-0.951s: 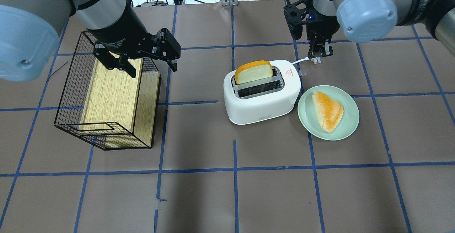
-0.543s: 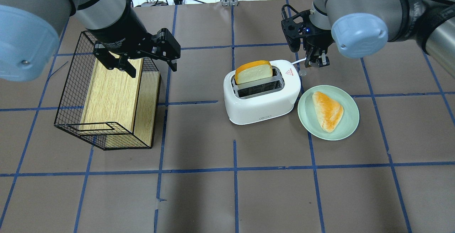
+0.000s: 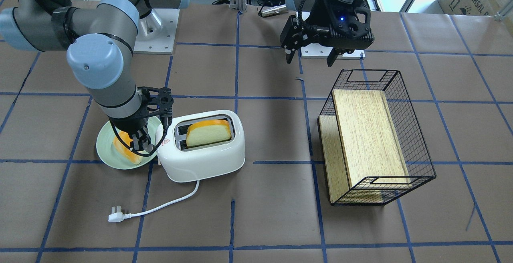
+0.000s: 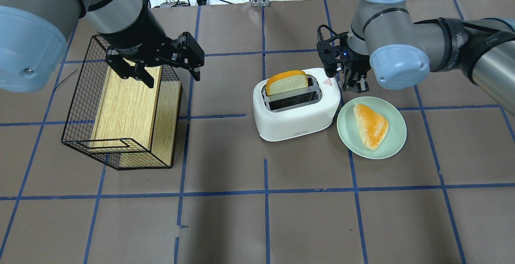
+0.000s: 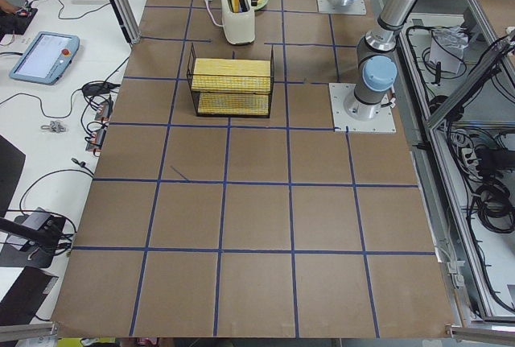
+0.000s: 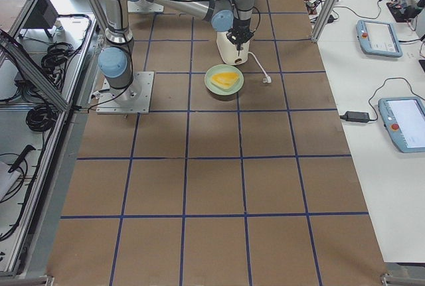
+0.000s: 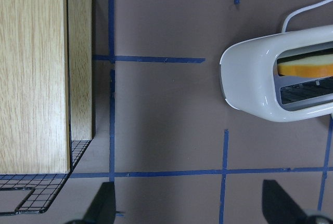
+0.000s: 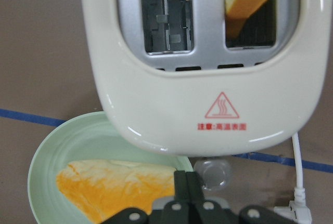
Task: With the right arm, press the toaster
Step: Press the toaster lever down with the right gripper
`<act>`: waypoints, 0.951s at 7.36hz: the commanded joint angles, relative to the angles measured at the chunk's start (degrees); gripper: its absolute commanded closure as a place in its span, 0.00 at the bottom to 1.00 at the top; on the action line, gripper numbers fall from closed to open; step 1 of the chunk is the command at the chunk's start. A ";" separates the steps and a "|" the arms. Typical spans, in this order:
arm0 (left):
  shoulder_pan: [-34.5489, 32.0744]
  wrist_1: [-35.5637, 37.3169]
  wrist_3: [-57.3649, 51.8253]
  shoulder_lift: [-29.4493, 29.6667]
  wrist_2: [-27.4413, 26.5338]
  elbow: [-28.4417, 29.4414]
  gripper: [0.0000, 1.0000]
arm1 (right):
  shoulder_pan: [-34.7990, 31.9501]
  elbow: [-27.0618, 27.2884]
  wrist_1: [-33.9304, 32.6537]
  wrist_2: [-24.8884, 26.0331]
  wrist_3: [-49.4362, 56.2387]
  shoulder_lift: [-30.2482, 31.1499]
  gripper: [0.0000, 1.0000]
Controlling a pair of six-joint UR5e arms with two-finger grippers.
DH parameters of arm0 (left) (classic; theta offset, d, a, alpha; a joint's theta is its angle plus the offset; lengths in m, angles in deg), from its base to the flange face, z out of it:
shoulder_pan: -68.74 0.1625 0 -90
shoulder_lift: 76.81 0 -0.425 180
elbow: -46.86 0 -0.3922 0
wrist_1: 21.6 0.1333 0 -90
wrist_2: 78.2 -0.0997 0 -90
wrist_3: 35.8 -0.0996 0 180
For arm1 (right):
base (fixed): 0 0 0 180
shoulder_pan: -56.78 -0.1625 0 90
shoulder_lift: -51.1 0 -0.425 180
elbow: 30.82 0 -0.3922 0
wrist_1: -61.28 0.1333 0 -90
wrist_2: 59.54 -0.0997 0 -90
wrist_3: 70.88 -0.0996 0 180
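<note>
The white two-slot toaster (image 4: 297, 113) stands mid-table with a slice of bread (image 4: 286, 82) upright in its far slot. It also shows in the front view (image 3: 204, 156) and the right wrist view (image 8: 208, 104), with its red warning triangle (image 8: 222, 106). My right gripper (image 4: 354, 87) is shut and empty. It hangs just off the toaster's right end, fingertips (image 8: 186, 185) beside the small round knob (image 8: 212, 173). My left gripper (image 4: 173, 78) is open and empty, above the wire basket's far edge.
A pale green plate (image 4: 398, 135) with a wedge of pastry (image 4: 370, 125) lies just right of the toaster, below the right gripper. A black wire basket (image 4: 80, 107) holding a wooden block (image 4: 124, 103) stands at the left. The toaster's white cord and plug (image 3: 116, 217) trail across the table.
My right gripper has moved toward me and slightly left, from beyond the toaster's far right corner to close beside its right end. The left arm has not moved.
</note>
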 commanded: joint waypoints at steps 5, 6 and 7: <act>0.00 0.00 0.00 0.00 0.00 0.00 0.00 | -0.01 -0.78 -1.05 -0.13 0.02 -0.28 0.92; 0.00 0.00 0.00 0.00 0.00 0.00 0.00 | -0.09 -0.78 -1.23 -0.30 0.02 -0.81 0.92; 0.00 0.00 0.00 0.00 0.00 0.00 0.00 | -0.10 -0.78 -1.31 -0.30 0.02 -1.16 0.92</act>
